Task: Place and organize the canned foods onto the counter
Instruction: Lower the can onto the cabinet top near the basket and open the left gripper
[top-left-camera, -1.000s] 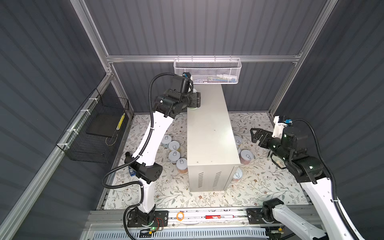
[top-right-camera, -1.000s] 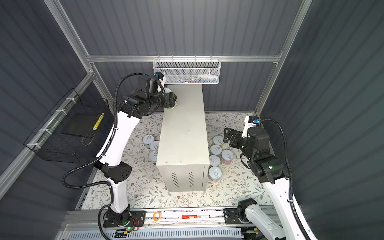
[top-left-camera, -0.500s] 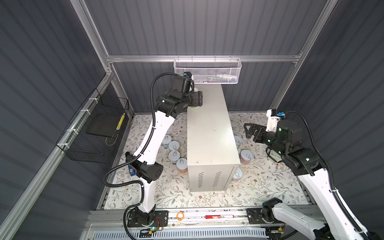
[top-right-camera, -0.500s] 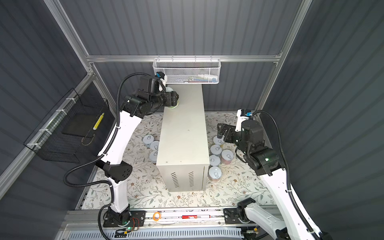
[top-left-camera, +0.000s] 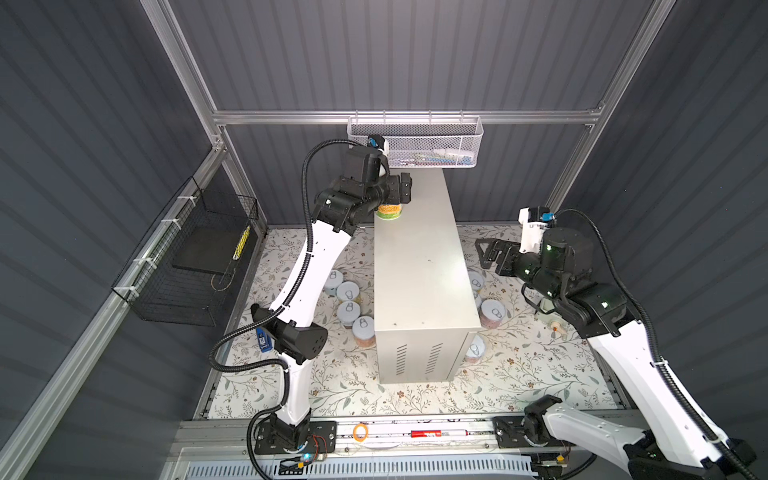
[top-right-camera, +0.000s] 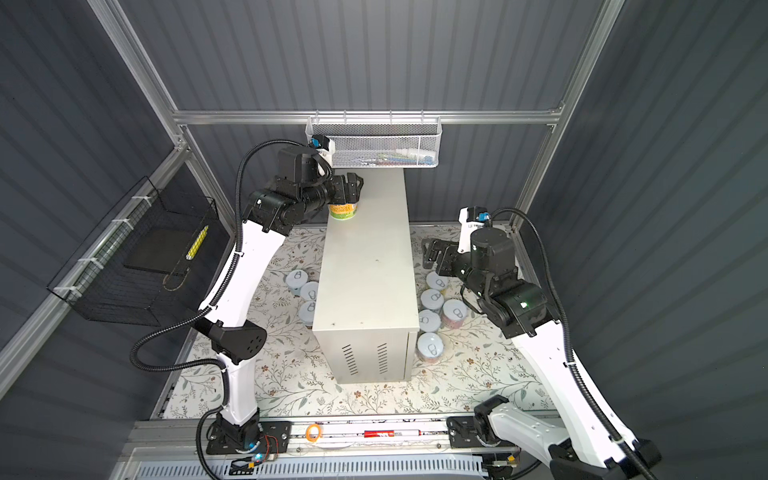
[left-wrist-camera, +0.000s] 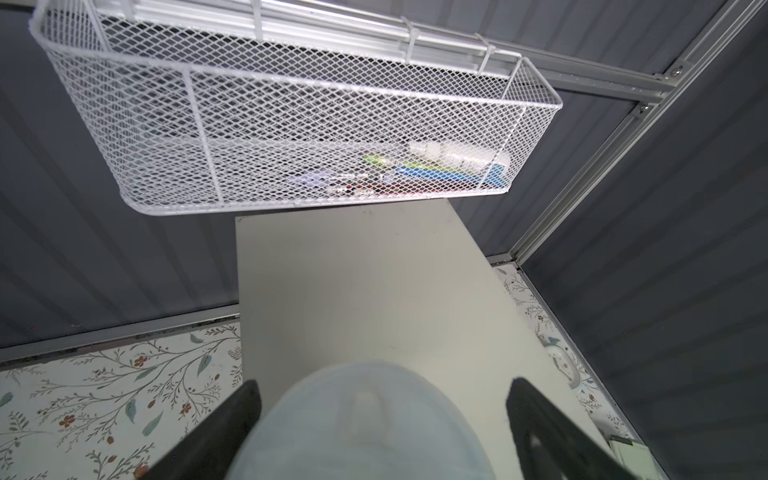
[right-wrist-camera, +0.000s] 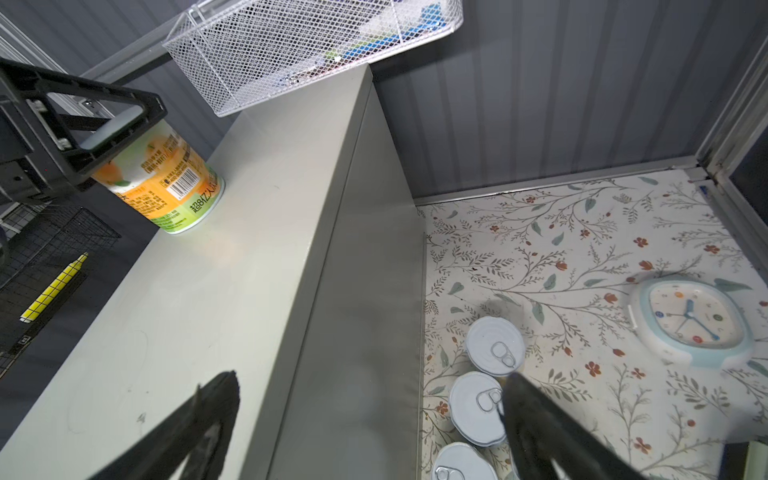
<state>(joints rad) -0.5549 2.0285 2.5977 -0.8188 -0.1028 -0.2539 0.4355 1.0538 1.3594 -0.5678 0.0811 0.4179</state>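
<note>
Right wrist view: the orange-and-green can (right-wrist-camera: 166, 183) stands upright on the cream surface (right-wrist-camera: 249, 270), in the upper left of the frame, its base flat on the top.

In the left wrist view the left gripper (left-wrist-camera: 382, 386) straddles the can's lid with its jaws spread. There is a plain gap at the right of the frame and a thinner one at the left, so it grips nothing and the can has been let go. I judge this 1 placement done, with the arm free to lift away.

The right gripper (right-wrist-camera: 370, 382) is spread fully and empty, poised at the surface's right flank above cans on the floral floor mat (right-wrist-camera: 582, 257).

So 1 can is up and the rest are still down. In a top view 4 cans (top-left-camera: 349, 301) sit left of the surface. In a top view 5 more (top-right-camera: 434, 307) sit to its right.

Against the frames from 1 second ago, the left jaws were drawn in on the can at the same upper-left corner of the surface. Now they stand apart, and the can has not visibly shifted. The right gripper has travelled left and slightly up in the frame, nearer the surface.
</note>
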